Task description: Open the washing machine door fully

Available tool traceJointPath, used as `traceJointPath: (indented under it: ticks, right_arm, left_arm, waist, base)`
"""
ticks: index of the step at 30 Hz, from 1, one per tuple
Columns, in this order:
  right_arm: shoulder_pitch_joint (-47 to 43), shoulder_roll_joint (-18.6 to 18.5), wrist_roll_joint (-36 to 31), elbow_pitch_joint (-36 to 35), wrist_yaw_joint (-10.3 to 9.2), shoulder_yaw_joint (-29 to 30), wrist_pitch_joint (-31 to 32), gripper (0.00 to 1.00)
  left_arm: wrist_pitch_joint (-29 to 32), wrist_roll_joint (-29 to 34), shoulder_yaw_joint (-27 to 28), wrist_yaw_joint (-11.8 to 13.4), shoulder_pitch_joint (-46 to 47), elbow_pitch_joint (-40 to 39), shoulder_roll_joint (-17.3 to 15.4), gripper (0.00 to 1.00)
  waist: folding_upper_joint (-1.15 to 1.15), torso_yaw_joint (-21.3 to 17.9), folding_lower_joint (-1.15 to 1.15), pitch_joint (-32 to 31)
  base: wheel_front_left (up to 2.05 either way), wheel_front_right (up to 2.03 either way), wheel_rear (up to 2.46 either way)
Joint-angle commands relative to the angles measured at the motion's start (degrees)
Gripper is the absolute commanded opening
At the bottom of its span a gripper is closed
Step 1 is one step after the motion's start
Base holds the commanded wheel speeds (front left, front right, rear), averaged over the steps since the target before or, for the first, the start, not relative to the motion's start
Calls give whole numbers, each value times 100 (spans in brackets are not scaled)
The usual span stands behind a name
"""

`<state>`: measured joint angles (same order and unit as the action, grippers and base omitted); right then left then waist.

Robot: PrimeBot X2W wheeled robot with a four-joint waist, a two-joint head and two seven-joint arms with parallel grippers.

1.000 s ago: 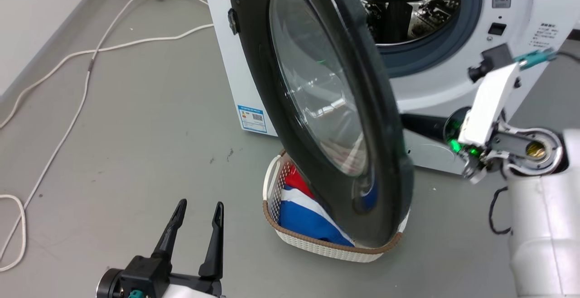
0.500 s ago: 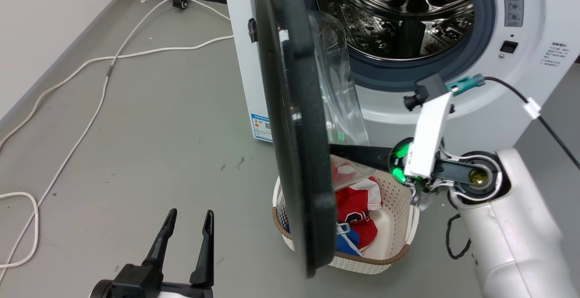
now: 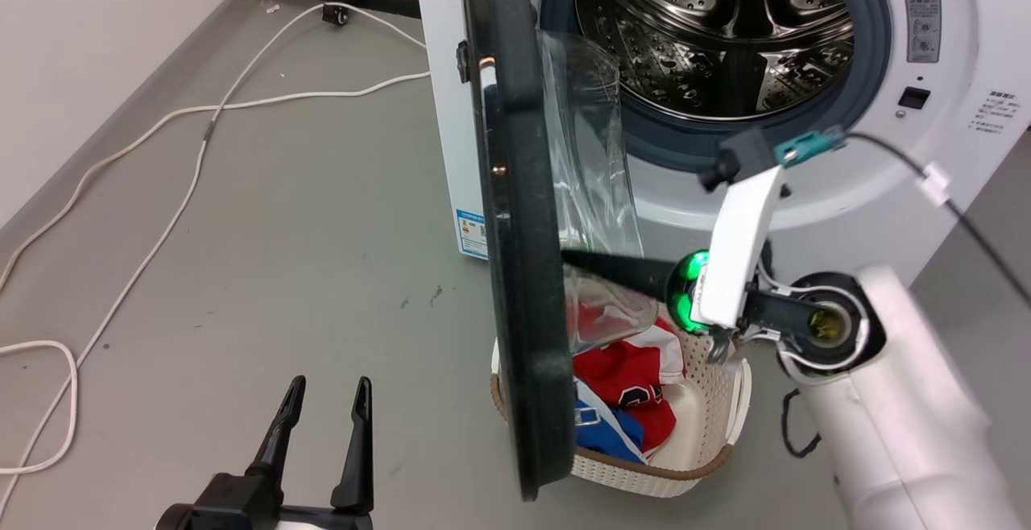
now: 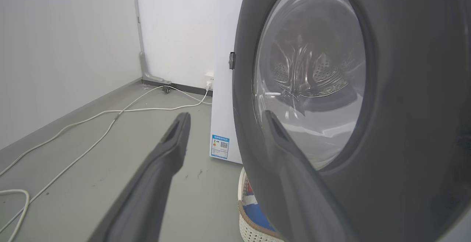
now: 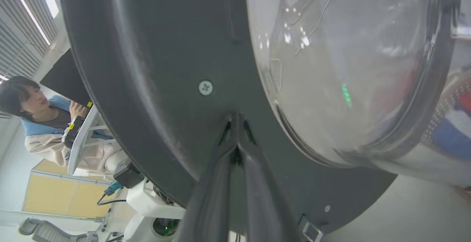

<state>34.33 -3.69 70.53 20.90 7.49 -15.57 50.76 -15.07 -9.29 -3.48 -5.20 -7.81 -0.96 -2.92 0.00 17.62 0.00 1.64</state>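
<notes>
Black door [image 3: 519,232] against right claw [image 5: 236,117]

Left gripper [image 3: 330,383] — two long, tapered dark fingers [image 3: 278,433] on a black base [image 3: 242,499]; behind the fingers of the right gripper [image 3: 570,258], a green-lit ring [image 3: 685,304], white housing [image 3: 737,248], teal cable plug [image 3: 805,146].
</notes>
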Motion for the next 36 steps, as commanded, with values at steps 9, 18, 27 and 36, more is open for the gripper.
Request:
traceJointPath:
  ticks: [9,18,27,36]
  right_arm:
    - [-440,-1409,-2082,-1795,-1,-634,-2033,0]
    - [-1236,-2270,-4713,-1597,-4,-309,-4886,0]
    - [-2825,-930,-6344,-1491,-2,1229,-6074,100]
    - [-3834,57,-6954,-1500,-2,2072,-6543,100]
  left_arm:
    - [-16,-38,26,33,113,-15,6,100]
    - [-16,-40,85,74,22,-62,5,100]
    - [-16,33,102,31,-44,-29,6,100]
    - [-16,142,74,20,-126,74,6,100]
  waist:
    - [0,-104,0,-67]
    - [0,-248,0,-146]
    - [0,-358,0,-190]
    - [0,-461,0,-250]
  base:
    - [0,0,0]
    - [0,0,0]
    - [0,0,0]
    - [0,0,0]
